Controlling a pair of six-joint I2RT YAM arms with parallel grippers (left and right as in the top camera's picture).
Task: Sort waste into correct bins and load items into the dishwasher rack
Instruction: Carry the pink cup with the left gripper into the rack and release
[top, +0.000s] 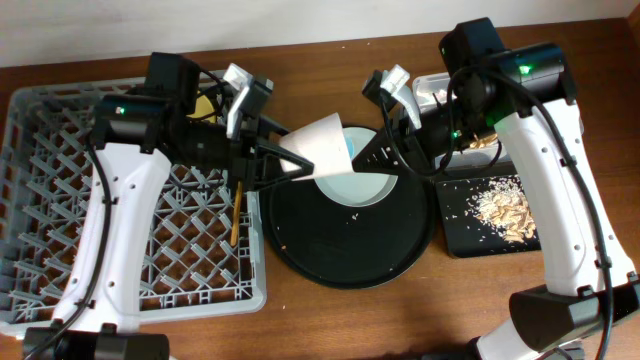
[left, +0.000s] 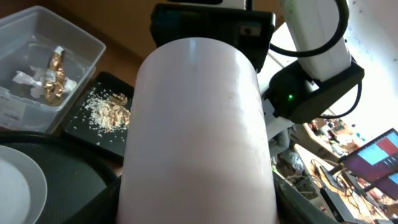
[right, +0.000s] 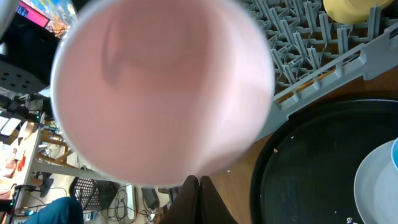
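My left gripper (top: 285, 160) grips the pink cup (top: 322, 147) and holds it tilted in the air between the dishwasher rack (top: 60, 200) and the round black tray (top: 350, 250). The cup fills much of the left wrist view (left: 199, 124) and the right wrist view (right: 161, 93). My right gripper (top: 372, 148) is shut and empty (right: 199, 190), just right of the cup. The grey plate (top: 360, 188) lies on the round tray; a bit of the light blue cup (top: 348, 150) shows behind the pink cup. The yellow bowl (top: 207, 105) and chopsticks (top: 236, 212) are in the rack.
The clear tub (left: 81, 43) holds the gold foil wrapper (left: 55, 73) and the white napkin (left: 26, 81). The black rectangular tray (top: 455, 215) at the right holds the food scraps (top: 505, 208). A few crumbs lie on the round tray.
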